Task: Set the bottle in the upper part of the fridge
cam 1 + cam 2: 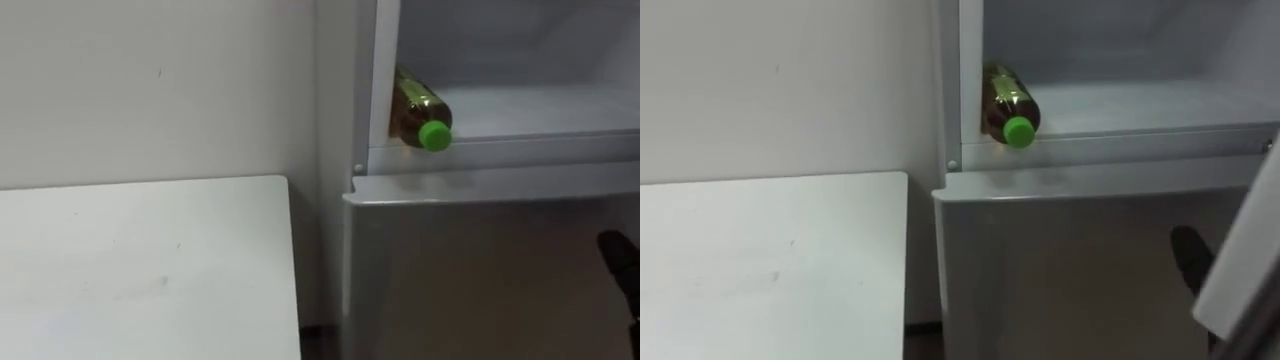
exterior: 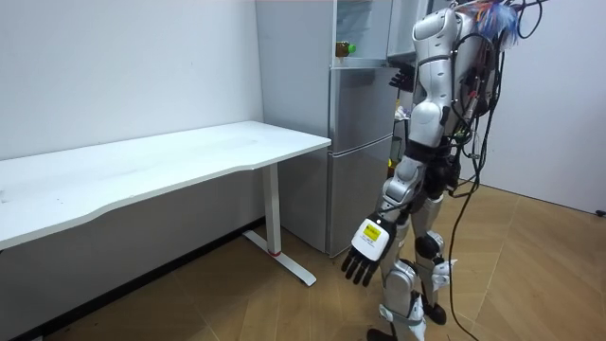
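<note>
Left eye view.
- One bottle (image 1: 414,108), amber with a green cap. It lies on its side on the shelf of the upper fridge compartment (image 1: 540,112), hard against the compartment's left wall. The cap points toward me at the front lip. Neither of my hands is on it.
- One lower fridge door (image 1: 480,280), grey and closed, directly beneath that compartment.
- One worktop (image 1: 140,260), white, just left of the fridge and set against a pale wall (image 1: 150,90).
- My right hand (image 1: 622,265): a dark part of it shows at the right edge, in front of the lower fridge door and well apart from the bottle. It is open.

Right eye view.
- The bottle (image 1: 1006,102) lies in the same corner, cap outward.
- One upper door (image 1: 1248,265). Its pale edge slants across the lower right and it stands open. The dark part of my right hand lies behind it.

Room view.
- I stand upright on a wooden floor (image 2: 530,265), facing the fridge.
- The bottle (image 2: 345,47) shows in the open upper fridge compartment.
- My right hand is raised beside the fridge's upper part.
- My left hand (image 2: 367,248) hangs by my thigh. Its fingers (image 2: 360,275) are relaxed, point downward and hold nothing.
</note>
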You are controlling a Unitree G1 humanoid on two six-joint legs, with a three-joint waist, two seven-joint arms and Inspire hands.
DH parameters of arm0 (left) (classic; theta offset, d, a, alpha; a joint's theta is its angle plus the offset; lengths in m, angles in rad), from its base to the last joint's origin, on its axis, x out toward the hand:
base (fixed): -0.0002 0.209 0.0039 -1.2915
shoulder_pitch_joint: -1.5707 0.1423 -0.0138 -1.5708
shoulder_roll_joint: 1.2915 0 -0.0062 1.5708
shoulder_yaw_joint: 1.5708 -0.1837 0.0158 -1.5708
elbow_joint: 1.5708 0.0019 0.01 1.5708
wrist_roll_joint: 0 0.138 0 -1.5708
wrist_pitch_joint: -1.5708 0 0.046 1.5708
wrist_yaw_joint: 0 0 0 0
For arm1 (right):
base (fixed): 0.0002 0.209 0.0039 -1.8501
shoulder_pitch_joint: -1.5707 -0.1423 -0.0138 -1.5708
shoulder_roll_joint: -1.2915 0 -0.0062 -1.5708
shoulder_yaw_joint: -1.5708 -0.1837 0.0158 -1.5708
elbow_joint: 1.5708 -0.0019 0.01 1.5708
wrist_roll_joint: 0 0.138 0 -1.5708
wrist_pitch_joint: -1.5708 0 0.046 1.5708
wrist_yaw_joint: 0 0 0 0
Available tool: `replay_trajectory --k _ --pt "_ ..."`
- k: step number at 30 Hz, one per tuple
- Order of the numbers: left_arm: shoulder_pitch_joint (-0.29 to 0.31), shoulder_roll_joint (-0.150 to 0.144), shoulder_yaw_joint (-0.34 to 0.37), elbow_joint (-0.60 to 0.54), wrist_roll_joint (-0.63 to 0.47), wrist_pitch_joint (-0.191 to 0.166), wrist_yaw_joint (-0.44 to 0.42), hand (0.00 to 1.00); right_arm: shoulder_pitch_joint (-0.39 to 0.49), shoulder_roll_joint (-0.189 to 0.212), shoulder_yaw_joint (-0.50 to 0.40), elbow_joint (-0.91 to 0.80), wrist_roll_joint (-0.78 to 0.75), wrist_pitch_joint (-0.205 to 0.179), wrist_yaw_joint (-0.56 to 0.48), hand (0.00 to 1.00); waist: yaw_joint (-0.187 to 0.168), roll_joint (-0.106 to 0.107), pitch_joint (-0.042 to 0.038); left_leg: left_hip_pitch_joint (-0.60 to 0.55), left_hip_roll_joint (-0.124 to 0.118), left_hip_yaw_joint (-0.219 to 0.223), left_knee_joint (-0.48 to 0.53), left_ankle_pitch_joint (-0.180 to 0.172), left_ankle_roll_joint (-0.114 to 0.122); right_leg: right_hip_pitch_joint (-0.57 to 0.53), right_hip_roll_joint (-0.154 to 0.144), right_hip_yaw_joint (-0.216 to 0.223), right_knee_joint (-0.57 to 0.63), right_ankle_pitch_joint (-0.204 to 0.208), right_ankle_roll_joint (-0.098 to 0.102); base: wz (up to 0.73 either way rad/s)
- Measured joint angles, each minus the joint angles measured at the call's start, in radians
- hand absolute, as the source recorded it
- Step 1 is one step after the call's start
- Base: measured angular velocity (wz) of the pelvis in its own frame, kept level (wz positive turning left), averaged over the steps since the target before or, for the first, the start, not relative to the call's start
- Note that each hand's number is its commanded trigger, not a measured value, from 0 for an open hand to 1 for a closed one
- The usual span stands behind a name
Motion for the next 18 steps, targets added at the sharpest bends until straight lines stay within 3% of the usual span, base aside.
replay_trajectory --k 6,11,18 --pt "0.0 0.001 0.001 0.0 0.0 0.003 0.003 0.0 -0.002 0.0 0.007 0.0 -0.049 0.042 0.033 0.0 0.002 -0.011 -0.0064 -0.008 0.0 -0.01 0.003 0.0 0.0 0.001 0.0 -0.011 -0.005 0.0 0.0 0.05" --pt "-0.004 0.002 0.001 0.002 0.007 0.005 0.003 0.0 -0.002 0.0 0.018 0.001 -0.164 0.054 0.071 0.0 0.011 -0.015 -0.0069 -0.008 0.001 -0.01 0.004 0.0 0.0 0.001 0.0 -0.014 -0.005 0.0 0.0 0.0" --pt "-0.018 0.013 0.001 -0.003 0.008 0.078 -0.022 0.0 0.001 -0.002 0.07 0.167 -0.492 0.091 0.264 0.0 0.002 -0.033 -0.0088 -0.002 0.003 -0.012 0.004 -0.001 -0.001 0.01 0.0 -0.017 -0.006 0.003 -0.003 0.0"
